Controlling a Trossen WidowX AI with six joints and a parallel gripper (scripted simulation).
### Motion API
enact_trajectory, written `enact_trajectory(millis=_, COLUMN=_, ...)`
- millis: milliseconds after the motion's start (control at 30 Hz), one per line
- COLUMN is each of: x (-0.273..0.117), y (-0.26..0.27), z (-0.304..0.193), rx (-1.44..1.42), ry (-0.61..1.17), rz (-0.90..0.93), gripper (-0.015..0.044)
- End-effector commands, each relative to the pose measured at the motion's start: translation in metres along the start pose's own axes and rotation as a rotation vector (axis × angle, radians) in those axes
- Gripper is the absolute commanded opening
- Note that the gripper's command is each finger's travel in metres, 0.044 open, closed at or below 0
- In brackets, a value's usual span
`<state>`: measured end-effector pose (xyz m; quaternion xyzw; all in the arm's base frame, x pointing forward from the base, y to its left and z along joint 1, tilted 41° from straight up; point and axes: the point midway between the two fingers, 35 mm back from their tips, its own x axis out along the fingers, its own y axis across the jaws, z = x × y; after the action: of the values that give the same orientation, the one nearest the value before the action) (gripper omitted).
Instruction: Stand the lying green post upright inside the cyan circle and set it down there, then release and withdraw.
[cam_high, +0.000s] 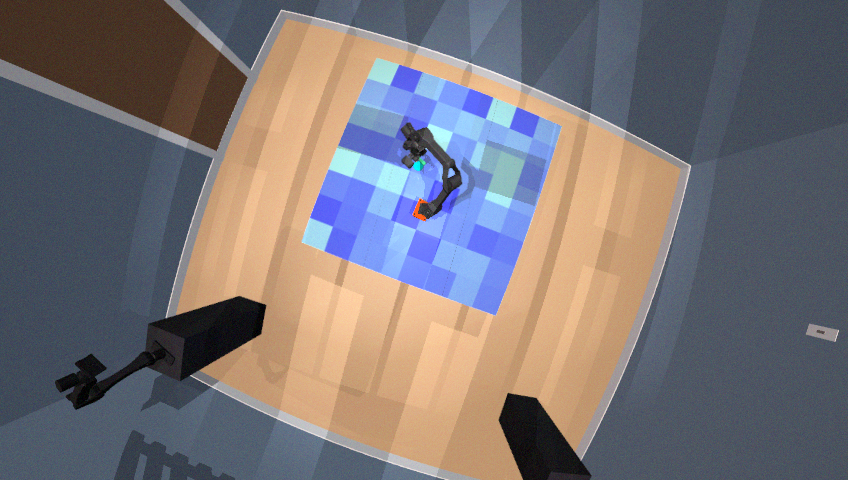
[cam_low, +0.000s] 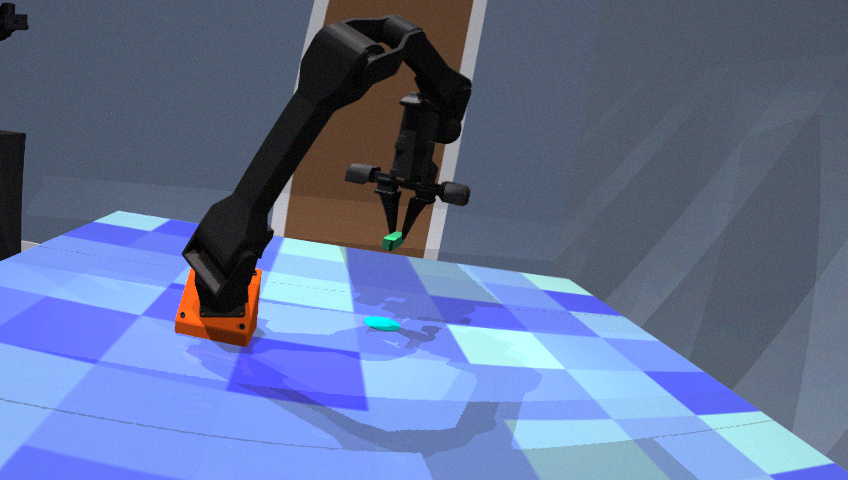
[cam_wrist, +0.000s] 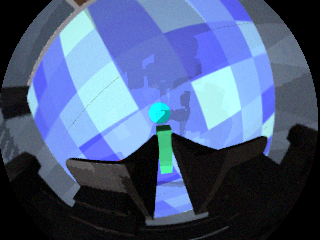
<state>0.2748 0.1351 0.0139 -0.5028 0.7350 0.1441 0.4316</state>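
My gripper (cam_low: 397, 233) (cam_wrist: 164, 137) is shut on the green post (cam_low: 392, 240) (cam_wrist: 164, 152) and holds it well above the checkered mat. In the exterior view the post juts out below the fingertips, lying roughly level. The cyan circle (cam_low: 381, 322) (cam_wrist: 159, 112) (cam_high: 418, 166) lies flat on the mat, below the gripper and nearer the camera. In the wrist view the post's far end points toward the circle and stops just short of it. In the top view the gripper (cam_high: 411, 159) covers the post.
The arm's orange base (cam_low: 217, 312) (cam_high: 420, 210) stands on the blue checkered mat (cam_low: 535, 380) (cam_high: 357, 231), left of the circle. The mat lies on a wooden floor (cam_high: 249, 237). Two black blocks (cam_high: 205, 336) (cam_high: 538, 440) stand at the floor's near edge.
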Motion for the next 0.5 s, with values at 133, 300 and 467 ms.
enact_trajectory(millis=133, x=0.0048, y=0.0014, z=0.0012, rx=0.012, ry=-0.044, rz=0.039, gripper=0.0023)
enact_trajectory(millis=300, x=0.0077, y=0.0018, z=0.0015, rx=0.018, ry=-0.075, rz=0.062, gripper=0.0023)
enact_trajectory(millis=467, x=0.0104, y=0.0022, z=0.0018, rx=0.024, ry=-0.106, rz=0.084, gripper=0.0023)
